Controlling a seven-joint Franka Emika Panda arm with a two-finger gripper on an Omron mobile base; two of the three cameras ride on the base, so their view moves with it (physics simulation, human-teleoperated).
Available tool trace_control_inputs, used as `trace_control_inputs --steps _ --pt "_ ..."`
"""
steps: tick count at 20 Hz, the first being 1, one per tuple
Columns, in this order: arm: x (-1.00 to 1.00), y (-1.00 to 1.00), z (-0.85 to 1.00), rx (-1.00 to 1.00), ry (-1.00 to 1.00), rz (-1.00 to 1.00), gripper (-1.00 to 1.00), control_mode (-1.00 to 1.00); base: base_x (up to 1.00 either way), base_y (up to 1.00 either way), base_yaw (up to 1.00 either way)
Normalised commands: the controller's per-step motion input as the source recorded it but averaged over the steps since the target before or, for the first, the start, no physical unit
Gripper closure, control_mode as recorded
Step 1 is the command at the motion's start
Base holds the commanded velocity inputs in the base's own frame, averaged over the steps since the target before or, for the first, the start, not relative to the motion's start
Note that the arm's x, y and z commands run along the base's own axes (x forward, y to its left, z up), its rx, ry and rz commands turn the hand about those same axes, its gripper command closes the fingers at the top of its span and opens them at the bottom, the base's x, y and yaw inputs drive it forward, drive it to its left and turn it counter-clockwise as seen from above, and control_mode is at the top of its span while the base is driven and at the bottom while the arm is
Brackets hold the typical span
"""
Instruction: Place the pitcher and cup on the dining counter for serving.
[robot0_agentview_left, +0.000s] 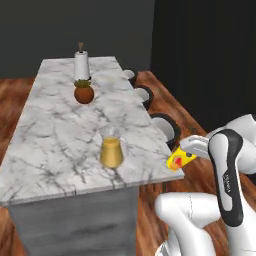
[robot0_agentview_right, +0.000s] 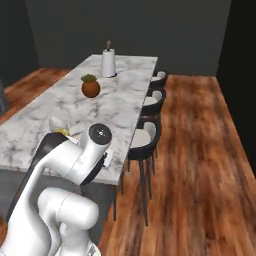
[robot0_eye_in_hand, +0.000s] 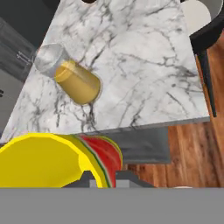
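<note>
The pitcher (robot0_agentview_left: 111, 150), a clear glass carafe with amber liquid, stands upright on the dining counter (robot0_agentview_left: 55, 130) close to its near end. In the hand view the pitcher (robot0_eye_in_hand: 76, 78) sits on the marble (robot0_eye_in_hand: 144, 65) up and to the left. My gripper (robot0_agentview_left: 186, 155) hangs just beyond the counter's right front corner, level with its top, and is shut on the cup (robot0_agentview_left: 178, 161), a yellow tumbler with a red mark. The cup (robot0_eye_in_hand: 48, 162) looms large at the bottom of the hand view, tilted. In the right base view my arm covers most of the pitcher (robot0_agentview_right: 56, 124).
A round brown plant pot (robot0_agentview_left: 84, 93) and a white paper towel roll (robot0_agentview_left: 81, 65) stand farther along the counter. Dark stools (robot0_agentview_left: 167, 127) line its right side, over wooden floor (robot0_agentview_right: 200, 150). The counter's grey base (robot0_agentview_left: 75, 220) lies below its near edge.
</note>
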Motion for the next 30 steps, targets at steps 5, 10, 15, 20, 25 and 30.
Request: trace_control_inputs --steps 5,10,15,20,25,30 --pt "0.00 0.00 0.00 0.00 0.00 0.00 1.00 1.00 0.18 -0.98 0.45" --pt "0.00 0.00 0.00 0.00 0.00 0.00 1.00 1.00 0.45 -0.71 0.61" --pt "0.00 0.00 0.00 0.00 0.00 0.00 1.00 1.00 0.61 -0.67 0.63" --pt "0.00 0.00 0.00 0.00 0.00 0.00 1.00 1.00 0.71 -0.68 0.60" --pt "0.00 0.00 0.00 0.00 0.00 0.00 1.00 1.00 0.54 -0.84 0.52" --pt "0.00 0.00 0.00 0.00 0.00 0.00 1.00 1.00 0.07 -0.90 0.55"
